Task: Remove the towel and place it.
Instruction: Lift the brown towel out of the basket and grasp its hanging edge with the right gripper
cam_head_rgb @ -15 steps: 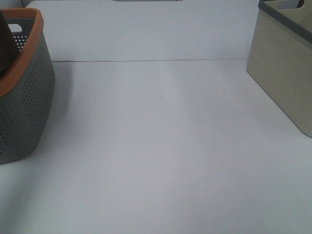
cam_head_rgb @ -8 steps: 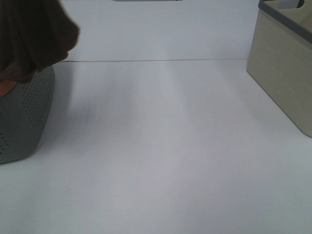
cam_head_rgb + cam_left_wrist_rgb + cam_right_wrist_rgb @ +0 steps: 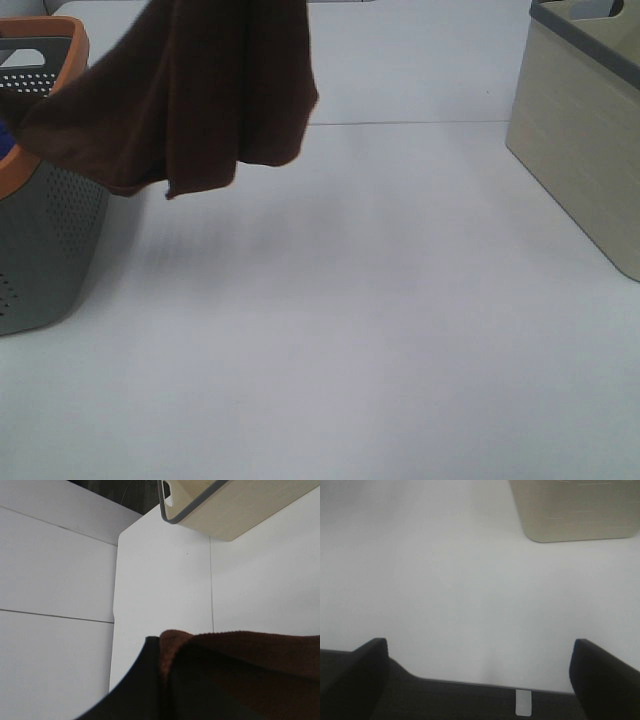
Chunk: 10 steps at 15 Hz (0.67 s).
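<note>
The dark reddish-brown towel (image 3: 215, 90) hangs in the air at the upper left of the exterior high view, its lower edge above the white table and just right of the grey basket (image 3: 55, 230). Its top runs out of the frame, so neither gripper shows in that view. In the left wrist view the left gripper (image 3: 165, 672) is closed on the bunched towel (image 3: 250, 652), with one black finger (image 3: 142, 685) showing. The right gripper (image 3: 480, 672) is open and empty, well above bare table.
The grey perforated basket has an orange rim (image 3: 72, 85), and a bit of blue cloth (image 3: 5, 135) shows inside it. A beige bin with a grey rim (image 3: 580, 130) stands at the back right and also shows in both wrist views (image 3: 225, 505) (image 3: 575, 510).
The towel has come up out of the basket and swung right, now hanging over the table beside it. The basket's rim and handle hole show again.
</note>
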### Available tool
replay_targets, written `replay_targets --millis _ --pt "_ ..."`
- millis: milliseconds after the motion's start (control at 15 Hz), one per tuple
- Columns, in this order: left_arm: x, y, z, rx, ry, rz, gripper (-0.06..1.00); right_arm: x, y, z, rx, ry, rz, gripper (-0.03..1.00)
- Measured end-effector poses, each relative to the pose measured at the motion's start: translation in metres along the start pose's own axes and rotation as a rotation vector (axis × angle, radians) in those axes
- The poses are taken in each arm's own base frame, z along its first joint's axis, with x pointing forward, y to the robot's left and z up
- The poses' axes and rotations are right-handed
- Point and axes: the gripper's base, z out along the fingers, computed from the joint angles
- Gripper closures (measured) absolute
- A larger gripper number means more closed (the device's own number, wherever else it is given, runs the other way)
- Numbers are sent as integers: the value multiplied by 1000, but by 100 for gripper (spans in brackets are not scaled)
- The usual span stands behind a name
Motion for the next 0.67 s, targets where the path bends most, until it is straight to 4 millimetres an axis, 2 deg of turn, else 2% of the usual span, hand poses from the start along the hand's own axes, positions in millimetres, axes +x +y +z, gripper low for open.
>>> replay_targets --millis 133,267,467,667 --pt "-10 -11 24 17 -28 14 94 -16 6 11 -96 6 -39 11" --pt "-11 -21 46 55 -26 10 94 -38 14 28 -217 -42 -33 11" --pt "-11 -24 60 45 -35 -5 94 -57 17 49 -285 -95 -33 11" --pt "-14 -27 69 33 -57 -12 94 -68 17 68 -319 -100 -41 11"
